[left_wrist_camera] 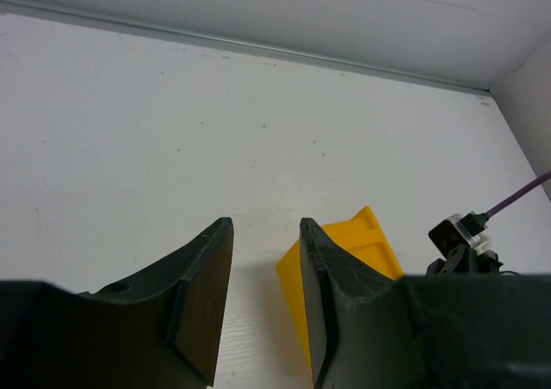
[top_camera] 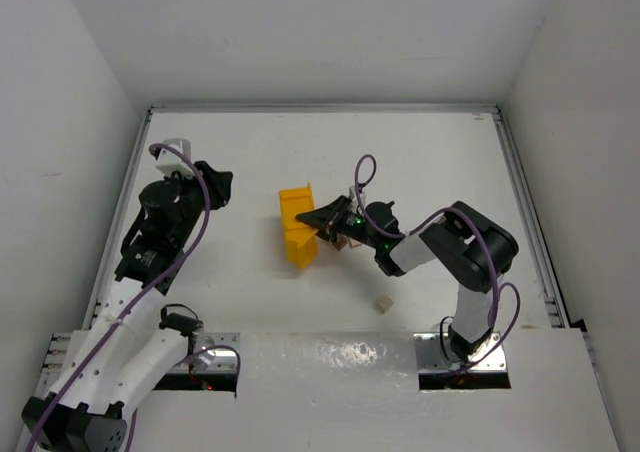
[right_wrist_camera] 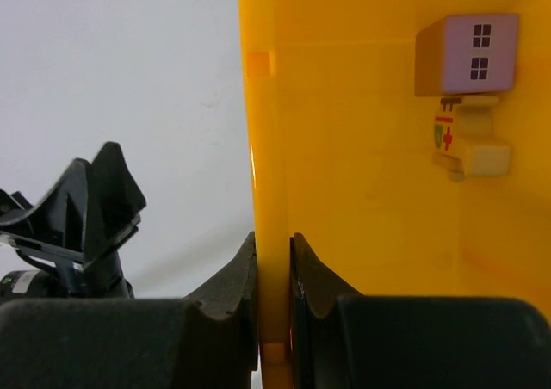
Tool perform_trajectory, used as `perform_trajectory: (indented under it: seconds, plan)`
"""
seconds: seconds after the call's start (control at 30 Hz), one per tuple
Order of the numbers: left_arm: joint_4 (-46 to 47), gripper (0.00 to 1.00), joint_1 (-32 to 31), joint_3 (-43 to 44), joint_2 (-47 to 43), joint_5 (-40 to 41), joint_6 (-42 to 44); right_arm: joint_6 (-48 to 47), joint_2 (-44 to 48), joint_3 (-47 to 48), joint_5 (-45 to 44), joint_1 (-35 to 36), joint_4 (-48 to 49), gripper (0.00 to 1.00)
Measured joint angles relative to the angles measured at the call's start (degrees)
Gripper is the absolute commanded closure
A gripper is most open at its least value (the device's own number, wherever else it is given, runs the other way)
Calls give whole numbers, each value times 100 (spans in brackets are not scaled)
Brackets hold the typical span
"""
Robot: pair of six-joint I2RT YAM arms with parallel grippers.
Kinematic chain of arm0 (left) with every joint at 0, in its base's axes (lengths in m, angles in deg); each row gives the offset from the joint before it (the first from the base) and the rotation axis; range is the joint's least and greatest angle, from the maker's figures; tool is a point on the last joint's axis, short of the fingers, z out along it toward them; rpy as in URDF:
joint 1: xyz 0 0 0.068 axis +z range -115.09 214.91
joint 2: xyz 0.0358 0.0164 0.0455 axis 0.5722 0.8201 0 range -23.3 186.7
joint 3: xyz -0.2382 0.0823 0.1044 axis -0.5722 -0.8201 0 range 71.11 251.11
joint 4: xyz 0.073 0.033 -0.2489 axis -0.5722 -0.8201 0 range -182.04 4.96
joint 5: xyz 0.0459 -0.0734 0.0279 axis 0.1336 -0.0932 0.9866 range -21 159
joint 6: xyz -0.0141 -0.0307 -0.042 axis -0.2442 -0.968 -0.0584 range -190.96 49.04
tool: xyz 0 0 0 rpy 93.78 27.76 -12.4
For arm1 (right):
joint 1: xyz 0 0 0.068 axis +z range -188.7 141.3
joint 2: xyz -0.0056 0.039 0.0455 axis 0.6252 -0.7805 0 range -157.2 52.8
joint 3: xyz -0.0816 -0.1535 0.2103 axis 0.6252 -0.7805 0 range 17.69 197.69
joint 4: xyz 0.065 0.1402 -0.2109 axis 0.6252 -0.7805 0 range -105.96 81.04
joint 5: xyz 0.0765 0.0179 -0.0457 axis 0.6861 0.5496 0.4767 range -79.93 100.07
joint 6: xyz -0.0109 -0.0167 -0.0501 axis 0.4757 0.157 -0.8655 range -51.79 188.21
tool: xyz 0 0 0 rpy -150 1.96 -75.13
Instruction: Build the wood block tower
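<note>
My right gripper (right_wrist_camera: 274,256) is clamped on the wall of the yellow bin (right_wrist_camera: 362,200). Beyond my fingers, inside it, lie two printed blocks (right_wrist_camera: 469,58). One loose block (top_camera: 383,304) sits back toward my base. My left gripper (left_wrist_camera: 265,294) hangs part open, empty. Nothing is stacked; I judge the tower unstarted.

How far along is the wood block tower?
Nothing is stacked yet. The right gripper is clamped on the wall of the yellow bin, with two blocks inside it. Three loose blocks lie on the table. The left gripper hangs open and empty. All the stacking is left.
</note>
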Motion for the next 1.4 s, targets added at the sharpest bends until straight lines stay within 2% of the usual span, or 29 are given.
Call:
perform_trajectory:
  seconds: [0.37,0.53,0.7,0.8,0.93,1.03,1.17,1.4]
  plan:
    - [0,65,-9,-2,24,98,4,96,190,142,146,-96,7,100]
    - [-2,66,-9,-9,76,125,4,232,-85,590,184,-219,31,100]
    - [-2,65,-9,-39,59,177,4,168,-118,435,114,103,-105,100]
    - [-4,66,-13,-39,66,203,13,201,-114,529,133,122,-33,100]
    - [-2,66,-17,-42,66,236,26,48,192,168,13,125,-39,100]
    - [-4,66,-33,-42,79,258,44,92,92,446,44,28,-15,100]
    - [-2,66,-46,-68,68,323,68,-46,162,136,-109,236,39,100]
    - [-9,65,-48,-79,136,369,90,-35,20,190,-50,328,-7,100]
